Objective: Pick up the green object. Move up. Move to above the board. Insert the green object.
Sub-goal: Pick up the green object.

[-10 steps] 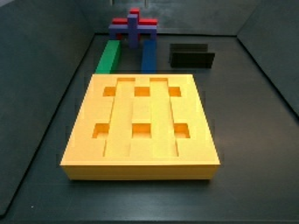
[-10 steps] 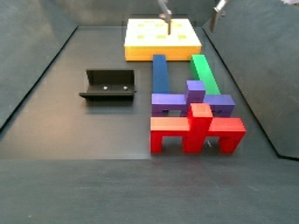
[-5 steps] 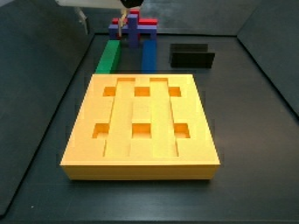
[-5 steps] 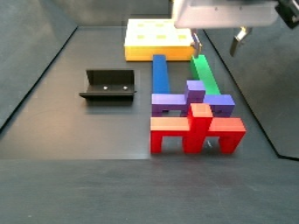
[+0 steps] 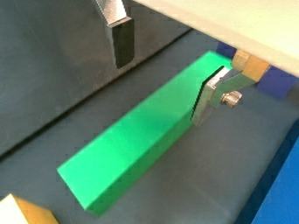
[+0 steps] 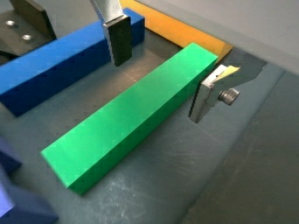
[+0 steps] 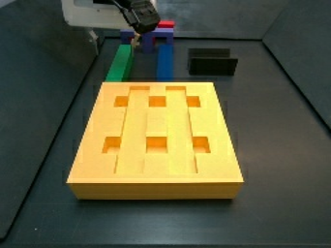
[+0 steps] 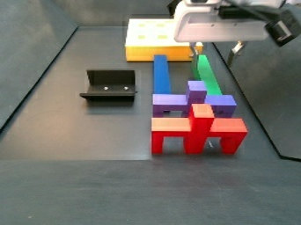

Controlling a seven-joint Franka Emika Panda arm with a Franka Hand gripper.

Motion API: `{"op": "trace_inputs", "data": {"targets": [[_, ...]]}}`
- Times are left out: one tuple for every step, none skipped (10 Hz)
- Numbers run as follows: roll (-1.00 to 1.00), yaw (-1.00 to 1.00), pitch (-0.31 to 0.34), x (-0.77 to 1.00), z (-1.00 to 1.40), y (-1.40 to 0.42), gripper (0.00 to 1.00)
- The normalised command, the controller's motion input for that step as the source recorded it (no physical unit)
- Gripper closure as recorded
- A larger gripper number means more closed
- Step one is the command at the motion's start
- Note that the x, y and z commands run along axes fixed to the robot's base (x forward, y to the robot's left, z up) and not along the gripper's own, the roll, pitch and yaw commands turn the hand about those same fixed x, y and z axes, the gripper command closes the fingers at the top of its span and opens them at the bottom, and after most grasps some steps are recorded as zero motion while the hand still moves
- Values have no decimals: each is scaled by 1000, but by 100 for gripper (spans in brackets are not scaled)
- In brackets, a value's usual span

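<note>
Hand: the hand (image 6: 163,72) hangs wide above the green object (image 6: 131,114), fingers at either side, not touching.
Board: the board (image 7: 158,138) lies at 6 o'clock of it.

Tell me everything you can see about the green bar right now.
The green object is a long, plain bar with a square cross-section and a smooth matte surface like plastic. It lies flat on the dark floor, parallel to the blue bar beside it, one end near the board, the other by the purple-and-red cross piece. The open tool is above the middle of it, one finger on each side; it is not touching.
</note>
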Motion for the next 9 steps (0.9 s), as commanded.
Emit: {"op": "trace_inputs", "data": {"targets": [[-30, -103, 20, 200, -343, 0, 0], [-57, -126, 13, 131, -343, 0, 0], [-36, -57, 26, -3, -303, 111, 0], [-119, -111, 0, -134, -234, 143, 0], [-59, -57, 0, -143, -211, 91, 0], [-71, 0, 0, -77, -126, 60, 0], [0, 0, 0, 0, 0, 0, 0], [0, 0, 0, 0, 0, 0, 100], [0, 0, 0, 0, 0, 0, 100]]}}
